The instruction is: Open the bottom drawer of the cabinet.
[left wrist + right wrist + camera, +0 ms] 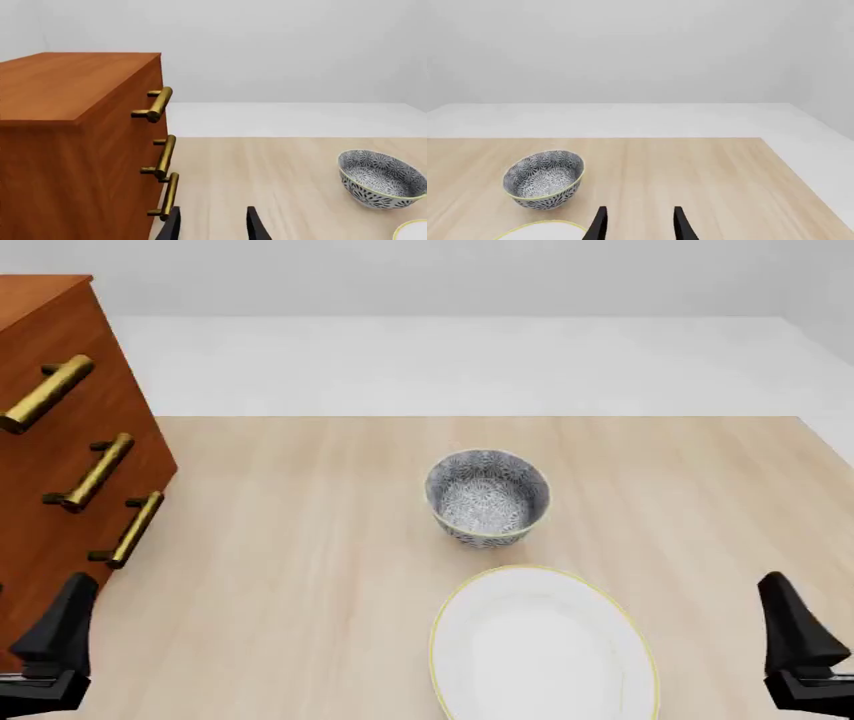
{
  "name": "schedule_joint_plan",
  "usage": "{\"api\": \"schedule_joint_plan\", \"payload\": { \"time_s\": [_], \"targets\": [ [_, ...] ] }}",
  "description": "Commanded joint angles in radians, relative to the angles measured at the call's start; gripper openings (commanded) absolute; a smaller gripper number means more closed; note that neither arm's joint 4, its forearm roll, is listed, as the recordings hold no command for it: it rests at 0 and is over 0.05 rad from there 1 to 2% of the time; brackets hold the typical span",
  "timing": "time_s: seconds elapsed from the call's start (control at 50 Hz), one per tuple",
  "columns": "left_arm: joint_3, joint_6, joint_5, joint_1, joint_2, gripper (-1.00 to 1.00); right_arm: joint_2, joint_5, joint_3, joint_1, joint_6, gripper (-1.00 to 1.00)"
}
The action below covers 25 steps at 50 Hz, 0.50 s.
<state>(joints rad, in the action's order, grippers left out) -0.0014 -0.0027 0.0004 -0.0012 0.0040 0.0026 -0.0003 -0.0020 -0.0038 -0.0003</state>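
Observation:
The reddish-brown cabinet [54,455] stands at the table's left edge, with three brass bar handles stacked on its front. Its bottom drawer [80,575] is flush with the front, and its handle [134,530] [169,196] is the lowest of the three. My left gripper [212,222] is open, low near the table's front left, close to the lowest handle and apart from it. One of its black fingers [60,625] shows in the front view. My right gripper [637,222] is open at the front right, holding nothing; its finger [794,625] also shows in the front view.
A blue-patterned bowl [487,497] sits mid-table. A white oval plate [541,650] with a yellow rim lies just in front of it. The two upper drawer handles [47,393] [94,472] jut out from the cabinet front.

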Motion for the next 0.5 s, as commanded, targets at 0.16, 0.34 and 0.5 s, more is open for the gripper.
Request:
{"api": "schedule_joint_plan", "payload": {
  "time_s": [0.16, 0.34, 0.5],
  "targets": [
    [-0.025, -0.010, -0.059, 0.011, 0.123, 1.00, 0.006, -0.002, -0.002, 0.004, 0.001, 1.00],
    [-0.054, 0.115, -0.209, -0.079, 0.407, 1.00, 0.001, 0.005, -0.005, 0.004, 0.001, 1.00],
    [-0.072, 0.193, -0.340, -0.056, 0.646, 1.00, 0.002, 0.002, -0.003, 0.004, 0.001, 1.00]
  ]
}}
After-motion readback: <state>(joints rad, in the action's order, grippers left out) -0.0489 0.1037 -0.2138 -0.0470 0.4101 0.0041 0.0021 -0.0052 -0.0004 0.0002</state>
